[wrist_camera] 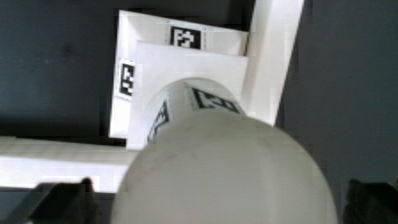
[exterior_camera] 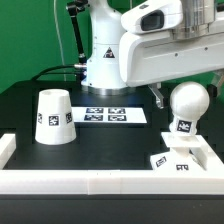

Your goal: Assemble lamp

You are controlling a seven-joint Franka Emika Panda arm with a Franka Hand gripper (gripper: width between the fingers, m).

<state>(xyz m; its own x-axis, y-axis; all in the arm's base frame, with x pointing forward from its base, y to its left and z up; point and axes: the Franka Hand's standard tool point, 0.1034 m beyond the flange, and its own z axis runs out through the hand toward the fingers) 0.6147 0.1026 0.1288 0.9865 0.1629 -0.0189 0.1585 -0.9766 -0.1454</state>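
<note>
The ball-shaped bulb (exterior_camera: 188, 100) is upright on its tagged neck (exterior_camera: 184, 126), right over the small blocky base (exterior_camera: 180, 160) in the corner of the rails at the front of the exterior view's right. The neck is seated in the base. My gripper (exterior_camera: 187, 92) is open and straddles the ball, with a dark finger on each side and a narrow gap to it. In the wrist view the bulb (wrist_camera: 222, 160) fills the space between the fingers (wrist_camera: 64, 203), with the base (wrist_camera: 178, 55) beyond it. The cone shade (exterior_camera: 54, 117) stands alone at the exterior view's left.
White border rails run along the front (exterior_camera: 100, 183), the exterior view's right (exterior_camera: 214, 152) and its left (exterior_camera: 5, 150). The marker board (exterior_camera: 112, 115) lies flat behind the middle. The robot's white base (exterior_camera: 105, 55) stands at the back.
</note>
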